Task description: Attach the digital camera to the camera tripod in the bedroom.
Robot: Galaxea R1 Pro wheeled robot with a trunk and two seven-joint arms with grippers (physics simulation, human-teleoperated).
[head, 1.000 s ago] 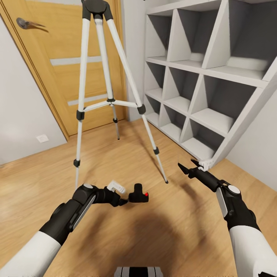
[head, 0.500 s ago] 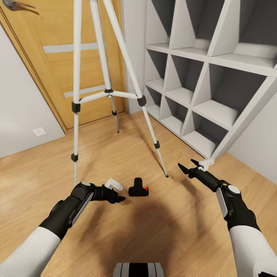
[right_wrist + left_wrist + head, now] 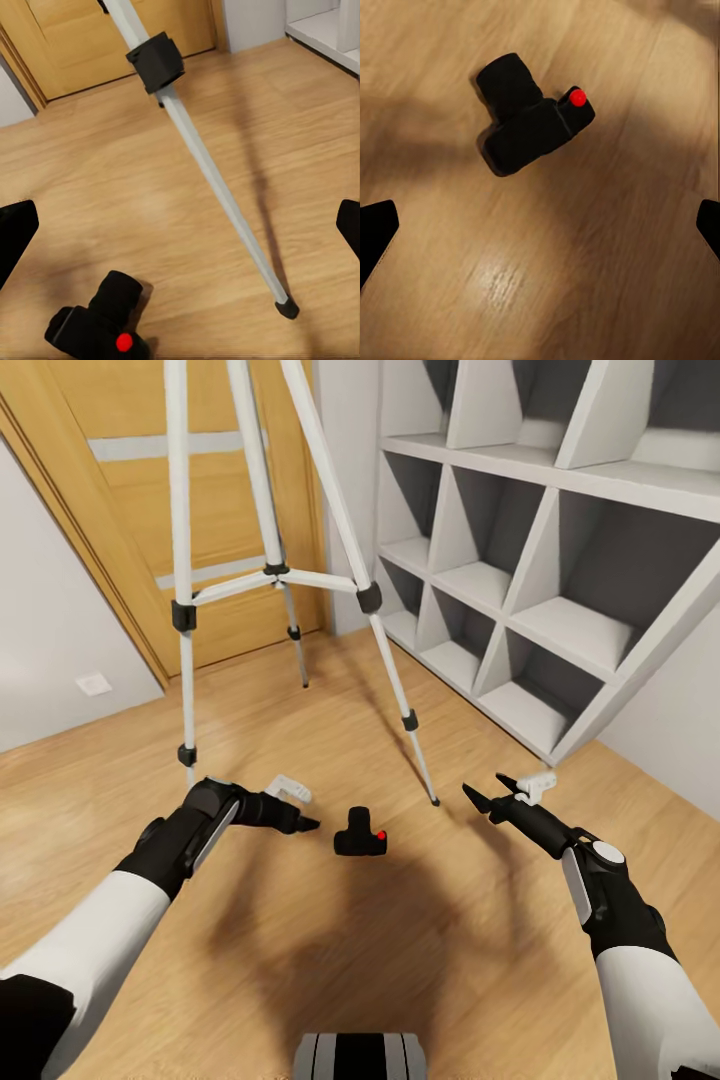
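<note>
The digital camera [image 3: 360, 833] is a small black box with a red button, lying on the wood floor between my two arms. My left gripper [image 3: 300, 818] hovers just left of it, open, with nothing between its fingers. In the left wrist view the camera [image 3: 531, 124] lies ahead of the open gripper [image 3: 540, 225]. My right gripper [image 3: 487, 788] is open in the air to the camera's right. Its wrist view [image 3: 180, 225] shows the camera [image 3: 97, 322] and one leg of the camera tripod [image 3: 202, 157]. The tripod [image 3: 270, 572] stands beyond the camera, its head out of view.
White cube shelving [image 3: 520, 560] fills the right side, close to my right arm. An oak door [image 3: 130, 510] with grey stripes stands behind the tripod, and a wall socket [image 3: 93, 683] sits low on the grey wall at left. The nearest tripod foot [image 3: 433, 800] rests between camera and right gripper.
The head view has dipped, so the tripod's head and the door handle have left the top of the picture. My left arm has stretched forward beside the camera. The camera has not moved on the floor.
</note>
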